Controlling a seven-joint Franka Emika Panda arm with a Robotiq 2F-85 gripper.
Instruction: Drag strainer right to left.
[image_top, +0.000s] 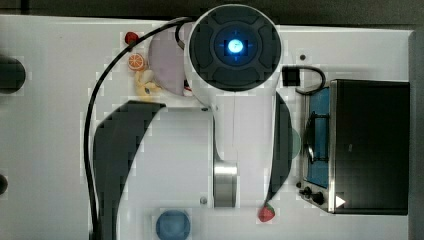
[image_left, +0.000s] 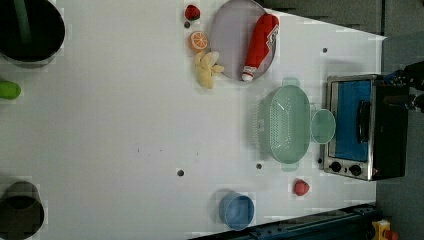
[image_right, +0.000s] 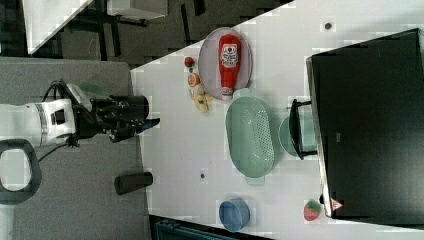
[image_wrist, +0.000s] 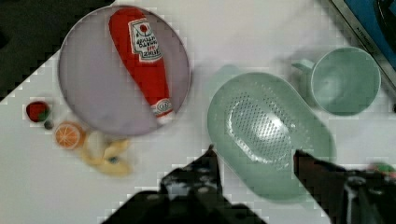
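Black gripper (image_wrist: 254, 161) open, above pale mint-green oval plastic strainer (image_wrist: 268, 135), fingers high over the table; no contact yet.

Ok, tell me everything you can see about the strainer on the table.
The strainer is a pale mint-green oval basket, apparently plastic, with a smooth wide rim, a small tab handle at each end and a grid of fine holes across its bowl. It sits upright and empty on the white table, between the grey plate and the green mug. In the wrist view the open gripper hangs above it, not touching.
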